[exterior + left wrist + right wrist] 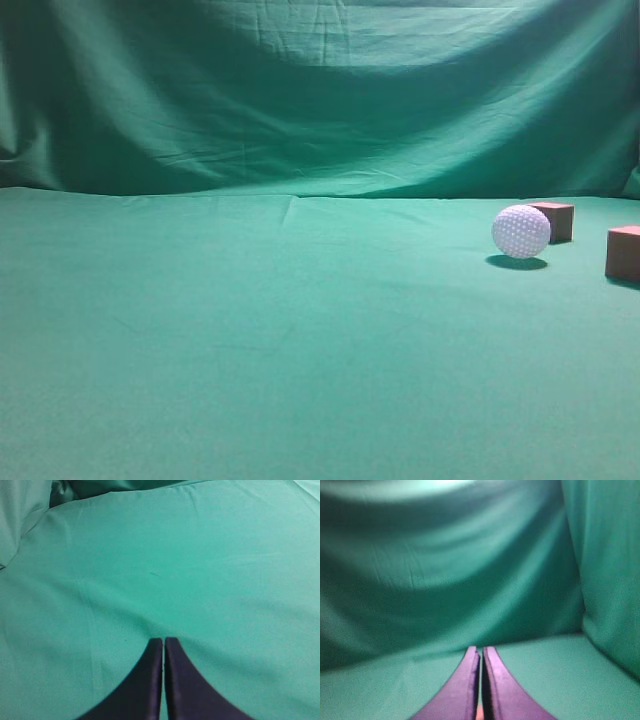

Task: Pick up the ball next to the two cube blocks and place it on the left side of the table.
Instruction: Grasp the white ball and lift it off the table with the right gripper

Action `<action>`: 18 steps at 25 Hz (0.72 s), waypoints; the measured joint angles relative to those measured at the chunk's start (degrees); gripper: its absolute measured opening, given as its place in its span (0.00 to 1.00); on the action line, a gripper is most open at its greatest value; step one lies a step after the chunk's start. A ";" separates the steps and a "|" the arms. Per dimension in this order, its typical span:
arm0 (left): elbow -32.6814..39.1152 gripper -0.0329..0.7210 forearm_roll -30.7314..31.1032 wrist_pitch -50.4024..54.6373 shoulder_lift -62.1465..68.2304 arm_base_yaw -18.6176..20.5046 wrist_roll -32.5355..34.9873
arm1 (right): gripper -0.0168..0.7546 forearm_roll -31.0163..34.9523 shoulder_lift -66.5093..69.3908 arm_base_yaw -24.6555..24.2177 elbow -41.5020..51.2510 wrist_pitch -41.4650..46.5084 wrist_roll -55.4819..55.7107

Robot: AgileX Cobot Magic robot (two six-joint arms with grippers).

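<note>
Exterior view, low angle along the table (250,370). Green cloth covers the whole surface; the matching backdrop (300,90) hangs draped and creased across the upper half of the frame.

The ball (521,231) sits at the right of the frame, about mid-height. White, dimpled, resting on the cloth with a dark shadow just beneath it. Nothing grips it.

Two cube blocks, both at the right. The far cube (556,220) stands just behind and to the right of the ball; the ball overlaps its left edge in this view, and contact cannot be judged. The near cube (623,252) sits at the right edge of the frame, partly cut off, apart from the ball. Both are brownish-red with lighter tops.

Neither arm shows in the exterior view.

Left wrist view: the left gripper (163,642) at bottom centre, dark fingers pressed together with only a thin seam between the tips, nothing held. Plain green cloth below it, with a fold at the upper left.

Right wrist view: the right gripper (480,651) at bottom centre, fingers likewise pressed together, nothing between them. It faces the draped backdrop, with a strip of table under it. Picture is soft and dim.
</note>
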 joint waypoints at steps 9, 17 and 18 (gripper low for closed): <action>0.00 0.04 0.00 0.00 0.00 0.00 0.00 | 0.02 1.08 13.00 0.00 -22.66 25.86 -1.61; 0.00 0.04 0.00 0.00 0.00 0.00 0.00 | 0.02 2.91 40.68 0.12 -35.96 42.57 -7.59; 0.00 0.04 0.00 0.00 0.00 0.00 0.00 | 0.02 3.29 42.87 0.77 -37.04 43.13 -8.45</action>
